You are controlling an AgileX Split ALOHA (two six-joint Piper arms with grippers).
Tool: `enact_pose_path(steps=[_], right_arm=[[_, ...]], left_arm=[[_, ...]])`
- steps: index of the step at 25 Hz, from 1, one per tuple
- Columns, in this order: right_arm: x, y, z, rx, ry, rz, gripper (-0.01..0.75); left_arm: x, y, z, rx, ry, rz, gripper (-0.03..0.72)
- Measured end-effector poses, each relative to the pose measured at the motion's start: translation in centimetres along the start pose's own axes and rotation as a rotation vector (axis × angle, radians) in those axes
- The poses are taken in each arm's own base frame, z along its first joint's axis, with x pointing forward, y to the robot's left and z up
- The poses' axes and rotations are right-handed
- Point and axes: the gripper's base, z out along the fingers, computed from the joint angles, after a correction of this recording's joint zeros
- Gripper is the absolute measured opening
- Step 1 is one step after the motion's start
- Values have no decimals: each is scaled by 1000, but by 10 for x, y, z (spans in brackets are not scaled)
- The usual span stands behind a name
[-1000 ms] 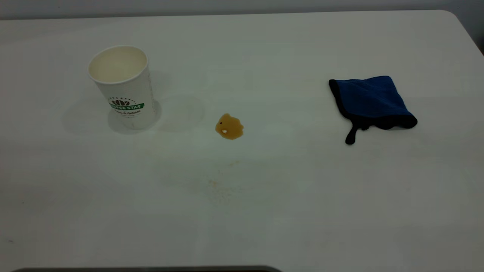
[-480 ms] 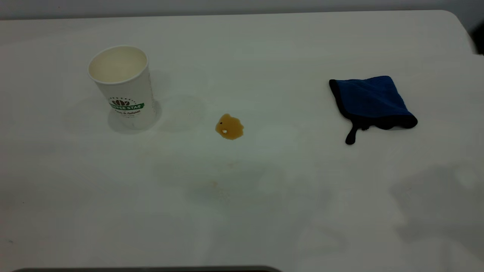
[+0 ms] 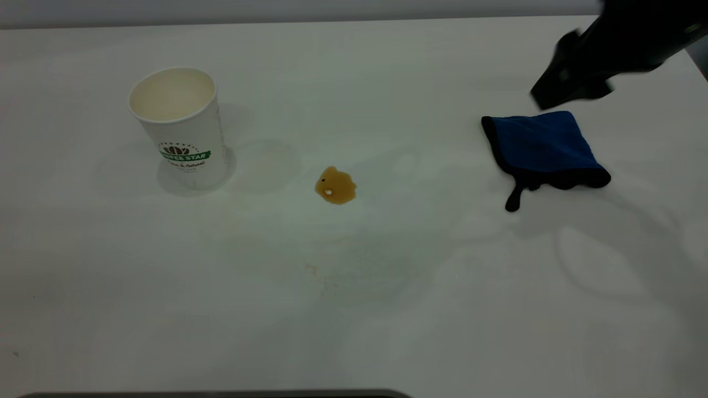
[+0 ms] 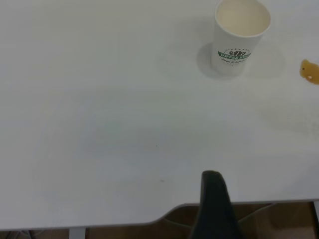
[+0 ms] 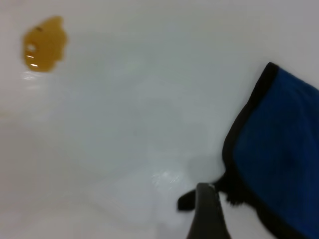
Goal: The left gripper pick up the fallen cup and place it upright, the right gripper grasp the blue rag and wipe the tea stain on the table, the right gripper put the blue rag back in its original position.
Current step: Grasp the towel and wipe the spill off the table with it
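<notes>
Three objects sit on the white desk [image 3: 387, 331], none touching another. Cup [image 3: 180, 127]: upper left of the exterior frame, upright, mouth up, logo band facing the camera, so the righting step looks done. Blue rag [image 3: 545, 146]: upper right, lying flat and folded, black loop tail trailing toward the lower edge of the frame. Tea stain [image 3: 335, 186]: near frame centre, between cup and rag, closer to the cup, unwiped.

Right gripper [image 3: 575, 83]: enters from the top right corner, blurred, hovering just above the rag's upper right edge and not touching it. Jaw state: cannot tell from either view; the right wrist view shows only one dark finger with the rag's tail beside it.

Left gripper [image 4: 214, 204]: in the left wrist view only a dark finger at the bottom edge, well apart from the cup. Jaw state: cannot tell.

Key relation: the rag lies down-left of the right gripper, the nearer arm; the stain lies further left.
</notes>
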Motion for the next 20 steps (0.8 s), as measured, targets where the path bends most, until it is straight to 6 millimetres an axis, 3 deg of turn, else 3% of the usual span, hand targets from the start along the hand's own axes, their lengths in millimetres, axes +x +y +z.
enact_pose_path(steps=[5, 8, 17, 20], right_arm=[[4, -13, 53, -1, 58, -13, 596], [10, -19, 74, 22, 88, -33, 594], [34, -29, 108, 119, 169, -23, 587], [35, -28, 109, 106, 170, -19, 511]], left_arm=[[0, 0, 0, 0, -1, 0, 565], [0, 0, 0, 0, -1, 0, 565], [0, 0, 0, 0, -1, 0, 565], [0, 0, 0, 0, -1, 1, 565]])
